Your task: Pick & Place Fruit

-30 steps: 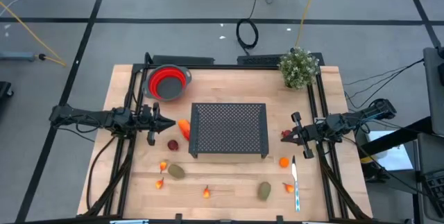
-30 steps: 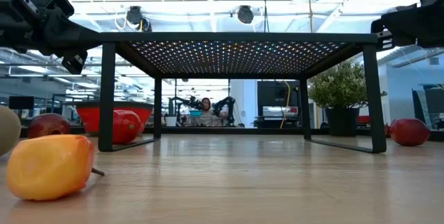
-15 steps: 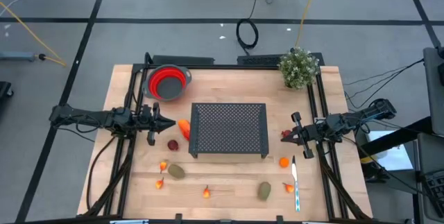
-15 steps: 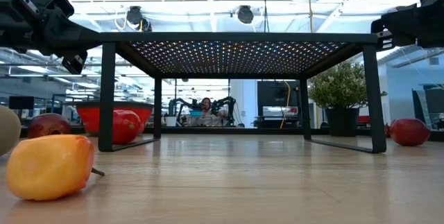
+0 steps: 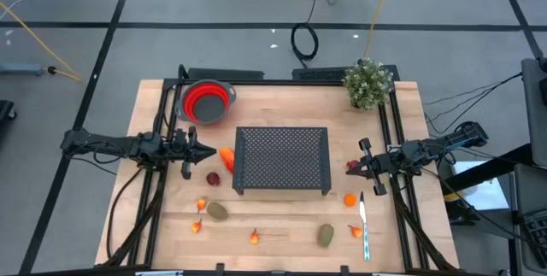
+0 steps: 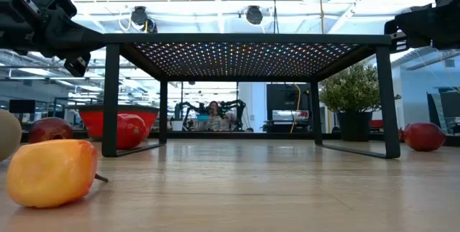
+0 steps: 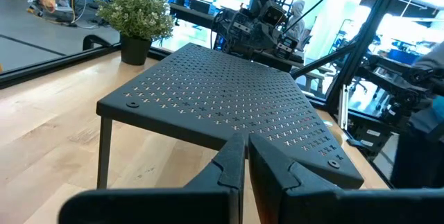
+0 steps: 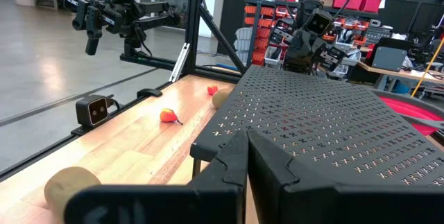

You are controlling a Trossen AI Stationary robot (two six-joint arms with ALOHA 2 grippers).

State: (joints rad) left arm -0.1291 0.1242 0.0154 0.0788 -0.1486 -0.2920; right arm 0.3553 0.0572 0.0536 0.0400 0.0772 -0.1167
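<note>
The fruit lies scattered on the wooden table around a black perforated rack (image 5: 281, 160). A long orange piece (image 5: 226, 158) and a dark red round one (image 5: 213, 178) lie left of the rack. Two brownish-green ovals (image 5: 218, 212) (image 5: 326, 235) and tiny orange bits (image 5: 254, 237) lie along the near side. An orange piece (image 5: 349, 199) and a red one (image 5: 351, 165) lie right of the rack. My left gripper (image 5: 205, 151) hovers shut and level at the rack's left side. My right gripper (image 5: 354, 168) hovers shut and level at its right side, above the red piece.
A red bowl (image 5: 206, 102) stands at the far left and a potted plant (image 5: 368, 83) at the far right. A silver utensil with a light-blue handle (image 5: 364, 225) lies near the right front. Black frame rails run along both table sides.
</note>
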